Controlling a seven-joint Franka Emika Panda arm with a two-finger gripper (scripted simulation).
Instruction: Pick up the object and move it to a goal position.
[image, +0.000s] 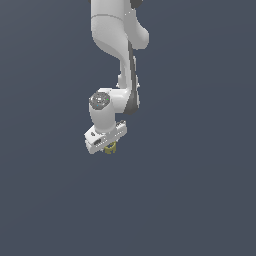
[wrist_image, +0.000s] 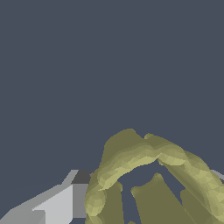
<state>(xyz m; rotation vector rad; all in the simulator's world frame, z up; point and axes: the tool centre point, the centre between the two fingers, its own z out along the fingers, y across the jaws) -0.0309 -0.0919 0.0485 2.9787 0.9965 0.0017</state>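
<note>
The object is a small yellow-olive ring (image: 110, 148). It sits right under the white hand of my gripper (image: 109, 148), mostly hidden by the hand in the exterior view. In the wrist view the ring (wrist_image: 144, 157) fills the lower right of the frame close up, its hollow middle dark, pressed against a grey fingertip (wrist_image: 65, 201). A sliver of the other finger shows past the ring's far side. The gripper is shut on the ring.
The white arm (image: 117, 40) comes down from the exterior view's top. A plain dark blue-grey surface (image: 200, 190) lies all around, with nothing else in sight.
</note>
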